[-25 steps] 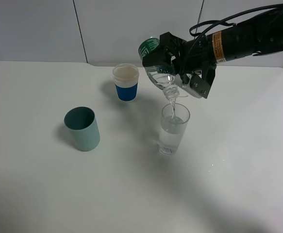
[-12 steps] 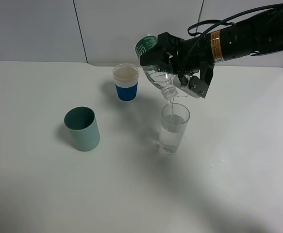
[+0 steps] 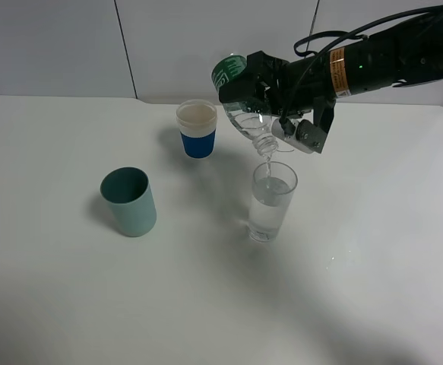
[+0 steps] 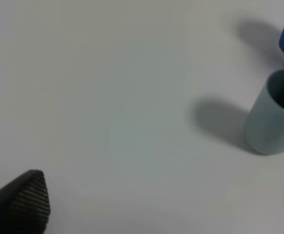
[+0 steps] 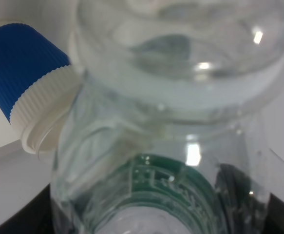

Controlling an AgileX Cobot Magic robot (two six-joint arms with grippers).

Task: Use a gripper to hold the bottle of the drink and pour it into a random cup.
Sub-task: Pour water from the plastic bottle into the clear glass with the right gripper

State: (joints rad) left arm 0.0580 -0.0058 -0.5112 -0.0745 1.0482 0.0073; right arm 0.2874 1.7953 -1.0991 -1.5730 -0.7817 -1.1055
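Note:
My right gripper (image 3: 261, 97) is shut on the bottle (image 3: 240, 95), a small clear one with a dark green label. It holds the bottle tipped neck-down just above the cup (image 3: 272, 201), a tall clear glass about half full of water. A thin stream of water falls from the neck into the glass. The bottle (image 5: 171, 146) fills the right wrist view, with the black fingers showing at both lower corners. My left gripper (image 4: 156, 204) is open over bare table, with two black fingertips (image 4: 22, 202) showing low in the left wrist view. It does not appear in the exterior view.
A teal-green cup (image 3: 130, 201) stands left of the glass and also shows as the teal cup (image 4: 272, 114) in the left wrist view. A white cup with a blue band (image 3: 197, 128) stands behind, close to the bottle's base. The white table (image 3: 358, 289) spreads all around.
My right gripper and the bottle have shifted a little left over the glass. The pour continues. The cups have not moved.

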